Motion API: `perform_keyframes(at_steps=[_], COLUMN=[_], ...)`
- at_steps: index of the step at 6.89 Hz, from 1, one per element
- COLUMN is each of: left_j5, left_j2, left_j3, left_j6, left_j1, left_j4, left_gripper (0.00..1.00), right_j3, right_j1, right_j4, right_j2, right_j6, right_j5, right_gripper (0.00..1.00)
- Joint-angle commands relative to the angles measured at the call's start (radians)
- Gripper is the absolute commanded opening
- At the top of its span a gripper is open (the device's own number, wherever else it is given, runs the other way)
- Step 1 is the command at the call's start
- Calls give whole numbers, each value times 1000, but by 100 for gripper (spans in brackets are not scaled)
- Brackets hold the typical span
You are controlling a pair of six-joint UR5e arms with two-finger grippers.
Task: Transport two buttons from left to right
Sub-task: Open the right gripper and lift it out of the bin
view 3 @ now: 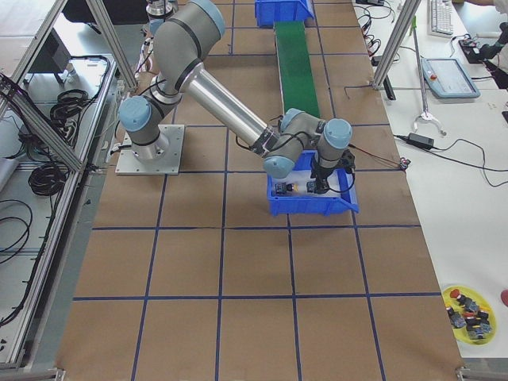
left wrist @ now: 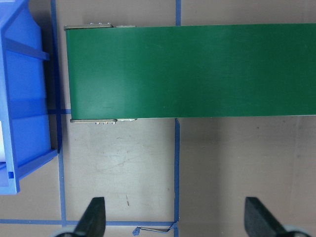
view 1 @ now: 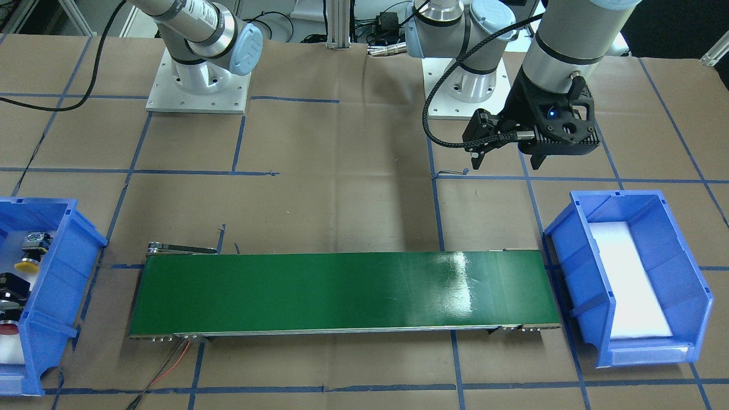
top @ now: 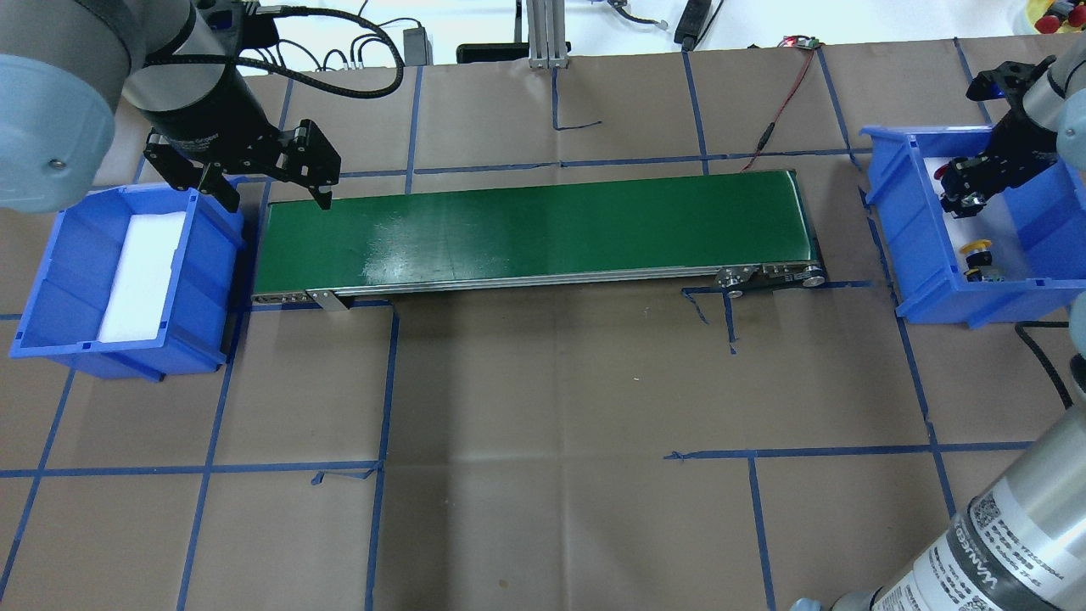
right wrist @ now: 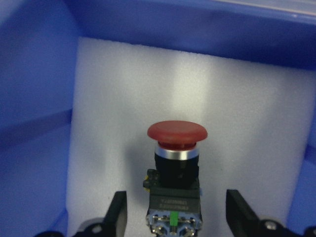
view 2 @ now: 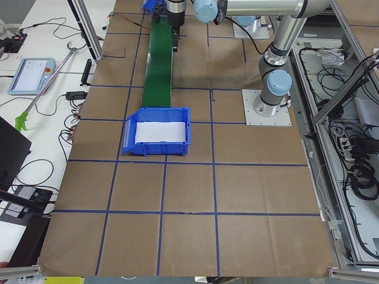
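Red button (right wrist: pixel 177 132): lying betw. R gripper (right wrist: pixel 175 195) fingers, standing apart unclamped, cap pointing 12 o'clock, axis 12–6.

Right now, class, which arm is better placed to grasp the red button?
The right: the right gripper sits open astride the red button in the bin, while the left gripper hovers open at the far end of the conveyor.

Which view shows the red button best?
Right wrist-mounted: the red button sits centred on white foam, inside the open right gripper. Front-facing crops it at the frame edge; overhead, the gripper hides most of it; in the side views it is too small.
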Motion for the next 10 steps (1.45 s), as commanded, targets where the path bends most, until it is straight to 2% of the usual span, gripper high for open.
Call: perform_keyframes(at_steps=[1, 2, 4, 5, 6, 7, 8, 9, 10], left_j5=[0, 0, 0, 0, 0, 0, 0, 0, 0], left_j2=[0, 0, 0, -1, -1, -3, -3, -6, -5], left_j3=[0, 0, 0, 0, 0, 0, 0, 2, 0], left_j6=[0, 0, 0, 0, 0, 0, 0, 0, 0], left_j1=[0, 0, 0, 0, 0, 0, 0, 0, 0], left_j4=[0, 0, 0, 0, 0, 0, 0, 0, 0], left_gripper=[100, 100, 100, 100, 100, 100, 100, 100, 100], right_j3=[-13, -33, -33, -28, -28, -25, -18, 5, 57], right_j1=[5, 8, 11, 52, 94, 132, 193, 264, 330], right_j4=[1, 14, 24, 40, 82, 210, 300, 367, 377], right_j2=[-18, -59, -214, -289, -347, -413, -443, -490, -550], right_j6=[4, 4, 4, 7, 13, 122, 341, 466, 555], right_j5=[3, -3, 8, 211, 280, 246, 196, 83, 38], right_gripper=[99, 99, 99, 100, 100, 100, 100, 100, 100])
